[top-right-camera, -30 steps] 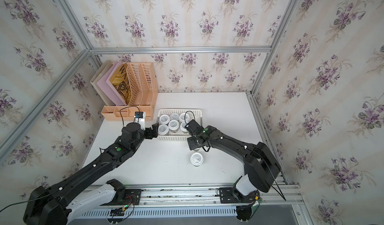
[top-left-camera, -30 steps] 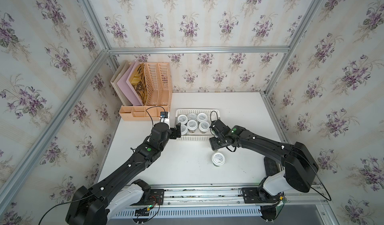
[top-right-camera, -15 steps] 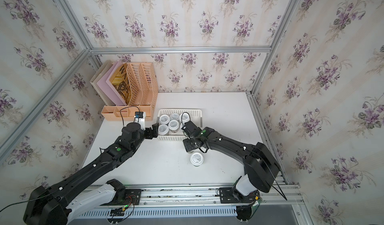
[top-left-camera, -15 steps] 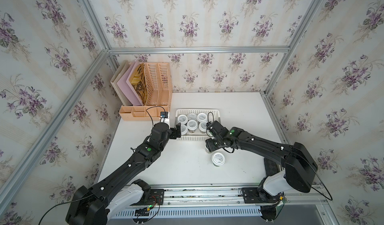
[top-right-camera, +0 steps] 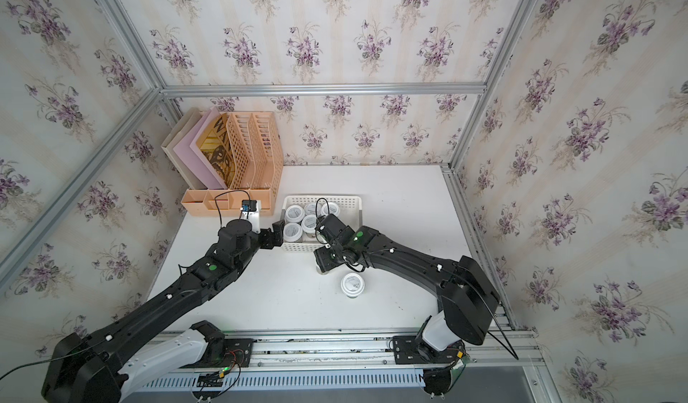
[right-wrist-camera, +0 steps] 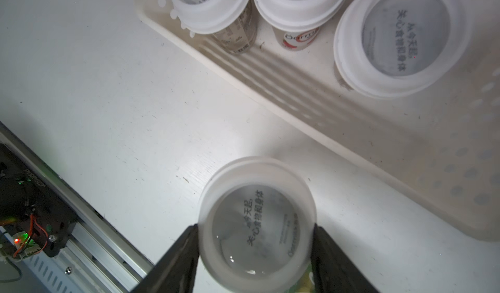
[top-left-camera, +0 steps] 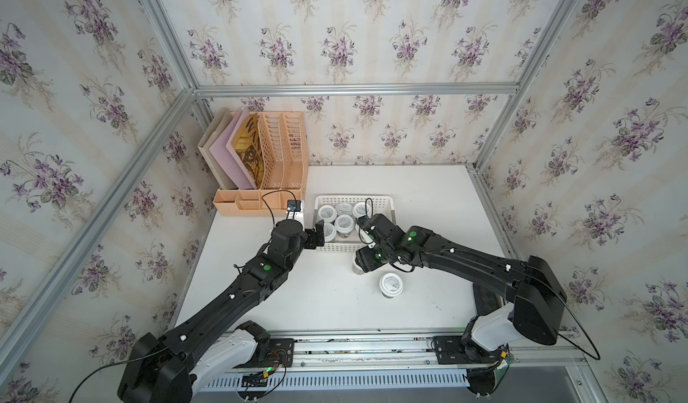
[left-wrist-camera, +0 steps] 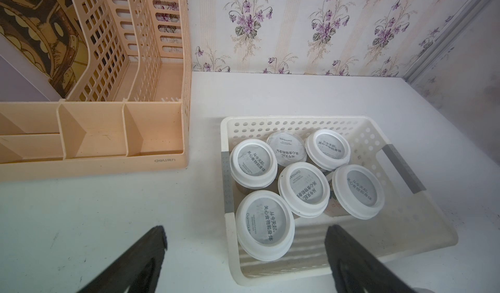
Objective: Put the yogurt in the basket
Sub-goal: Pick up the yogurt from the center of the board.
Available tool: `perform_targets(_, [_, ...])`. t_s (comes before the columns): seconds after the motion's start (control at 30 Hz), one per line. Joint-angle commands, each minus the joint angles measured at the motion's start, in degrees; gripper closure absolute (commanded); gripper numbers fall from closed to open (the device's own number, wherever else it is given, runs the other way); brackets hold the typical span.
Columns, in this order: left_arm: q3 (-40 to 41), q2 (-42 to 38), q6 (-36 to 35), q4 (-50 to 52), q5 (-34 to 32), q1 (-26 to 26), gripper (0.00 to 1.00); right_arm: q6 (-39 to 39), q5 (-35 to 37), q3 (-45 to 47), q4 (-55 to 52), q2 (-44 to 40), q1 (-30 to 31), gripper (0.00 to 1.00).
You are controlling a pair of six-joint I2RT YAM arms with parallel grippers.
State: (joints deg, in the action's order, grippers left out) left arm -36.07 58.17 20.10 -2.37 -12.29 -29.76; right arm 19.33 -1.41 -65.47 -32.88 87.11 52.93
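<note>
The white perforated basket (top-left-camera: pixel 353 198) (top-right-camera: pixel 322 197) (left-wrist-camera: pixel 297 119) holds several yogurt cups (left-wrist-camera: pixel 304 193) with white lids and grey labels. My right gripper (right-wrist-camera: pixel 255 233) (top-left-camera: pixel 366 261) is shut on another yogurt (right-wrist-camera: pixel 257 218), both fingers pressed on its lid rim, just outside the basket's near long wall (right-wrist-camera: pixel 270 88). In both top views that cup is mostly hidden under the wrist. One more yogurt (top-left-camera: pixel 391 285) (top-right-camera: pixel 352 285) stands alone on the table in front of it. My left gripper (left-wrist-camera: pixel 246 232) (top-left-camera: pixel 318 235) is open and empty at the basket's left end.
A peach slatted file organizer (top-left-camera: pixel 268 170) (left-wrist-camera: pixel 108 94) with folders stands at the back left, close to the basket. The white table (top-left-camera: pixel 316 297) is walled on three sides. A metal rail (top-left-camera: pixel 353 349) carrying both arm bases runs along the front edge.
The right gripper has closed onto the yogurt and shifted slightly left along the basket's front. The left arm has not moved.
</note>
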Motion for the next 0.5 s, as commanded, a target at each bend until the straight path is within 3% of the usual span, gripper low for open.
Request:
perform_targets(0.0, [-0.27, -0.25, -0.1, -1.24, -0.84, -0.04, 0.05, -0.35, -1.46, -1.0, -0.08, -1.19, 0.24, 0.34])
perform_targets(0.47, [0.1, -0.59, -0.39, -1.0, -1.55, 0.23, 0.05, -0.78, -4.84, -3.29, 0.24, -5.46, 0.7, 0.34])
